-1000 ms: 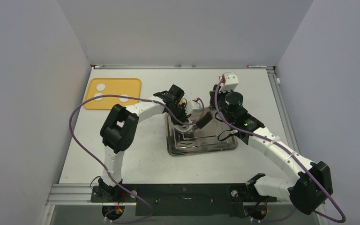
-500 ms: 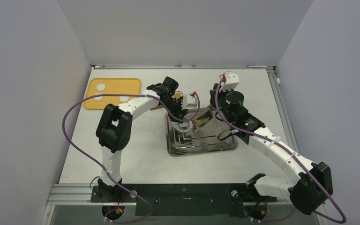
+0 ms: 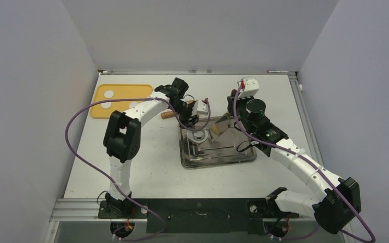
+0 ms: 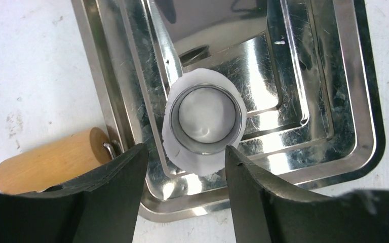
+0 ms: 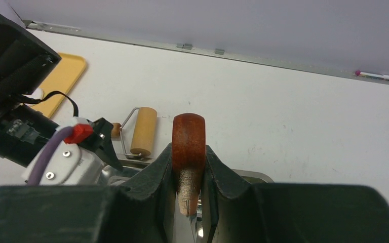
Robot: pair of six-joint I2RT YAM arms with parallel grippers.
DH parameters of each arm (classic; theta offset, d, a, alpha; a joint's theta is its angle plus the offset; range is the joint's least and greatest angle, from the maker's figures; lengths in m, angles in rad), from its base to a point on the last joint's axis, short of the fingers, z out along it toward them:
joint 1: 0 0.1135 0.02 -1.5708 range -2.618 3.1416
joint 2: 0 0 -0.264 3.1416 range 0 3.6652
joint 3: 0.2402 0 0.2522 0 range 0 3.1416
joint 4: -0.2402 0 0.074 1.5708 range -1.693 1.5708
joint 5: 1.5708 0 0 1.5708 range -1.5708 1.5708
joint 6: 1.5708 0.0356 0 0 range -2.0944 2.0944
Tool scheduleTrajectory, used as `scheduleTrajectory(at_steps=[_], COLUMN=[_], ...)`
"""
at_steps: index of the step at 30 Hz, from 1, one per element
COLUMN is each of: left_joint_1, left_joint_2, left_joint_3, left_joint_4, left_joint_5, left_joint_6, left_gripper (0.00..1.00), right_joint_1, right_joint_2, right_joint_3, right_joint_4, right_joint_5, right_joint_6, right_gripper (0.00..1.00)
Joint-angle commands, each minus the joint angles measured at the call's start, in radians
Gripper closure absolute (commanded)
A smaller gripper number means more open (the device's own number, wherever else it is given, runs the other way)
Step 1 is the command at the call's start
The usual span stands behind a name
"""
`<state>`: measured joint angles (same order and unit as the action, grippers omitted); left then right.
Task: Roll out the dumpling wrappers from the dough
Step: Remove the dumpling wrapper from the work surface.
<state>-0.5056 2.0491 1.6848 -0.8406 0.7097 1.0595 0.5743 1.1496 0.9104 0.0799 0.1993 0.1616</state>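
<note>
A thin white dumpling wrapper [image 4: 191,163] lies in the steel tray [image 4: 365,101], with a shiny metal ring [image 4: 206,119] standing on it. My left gripper [image 4: 185,152] hangs open just above and behind the ring, with nothing between its fingers. In the top view it [image 3: 193,120] sits over the tray's far left corner. Three flat dough rounds [image 3: 109,93] rest on the yellow board [image 3: 126,98]. My right gripper [image 5: 188,169] is shut on the reddish wooden handle [image 5: 188,136] of a scraper. The scraper's metal blade [image 3: 220,124] leans into the tray.
A wooden rolling pin [image 3: 167,115] with a wire handle lies on the table just left of the tray [image 3: 218,163], close to my left fingers [image 4: 106,192]. The right wrist view shows the pin [image 5: 143,130] and the yellow board [image 5: 63,76].
My left gripper has opened, let go of the metal ring and drawn back toward the far left. The ring stays on the wrapper. The right arm has barely moved.
</note>
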Motion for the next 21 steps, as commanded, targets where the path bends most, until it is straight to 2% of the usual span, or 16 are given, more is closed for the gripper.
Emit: scheduleTrajectory(at_steps=[1,6,11,18,21], left_joint_1=[-0.040,-0.051,-0.076,-0.084,-0.084], left_joint_2=[0.045,0.087,0.115,0.112,0.117], left_joint_3=[0.059,0.086,0.092,0.040,0.039], left_joint_4=[0.030,0.026,0.036,0.120,0.118], left_joint_5=[-0.047,-0.088,-0.129,-0.153,-0.156], left_joint_6=[-0.024,-0.093,-0.130,-0.173,-0.173], left_gripper=[0.46,0.50,0.59,0.63,0.70], right_joint_1=[-0.012,-0.023,-0.031,-0.033,-0.032], right_joint_2=[-0.039,-0.040,-0.040,-0.042,-0.041], right_joint_3=[0.000,-0.004,-0.013,-0.013,-0.015], right_joint_4=[0.095,0.084,0.094,0.100,0.100], right_joint_5=[-0.021,-0.029,-0.044,-0.059,-0.062], right_joint_6=[-0.021,-0.035,-0.028,-0.019,-0.018], right_gripper=[0.92,0.92,0.92,0.92,0.92])
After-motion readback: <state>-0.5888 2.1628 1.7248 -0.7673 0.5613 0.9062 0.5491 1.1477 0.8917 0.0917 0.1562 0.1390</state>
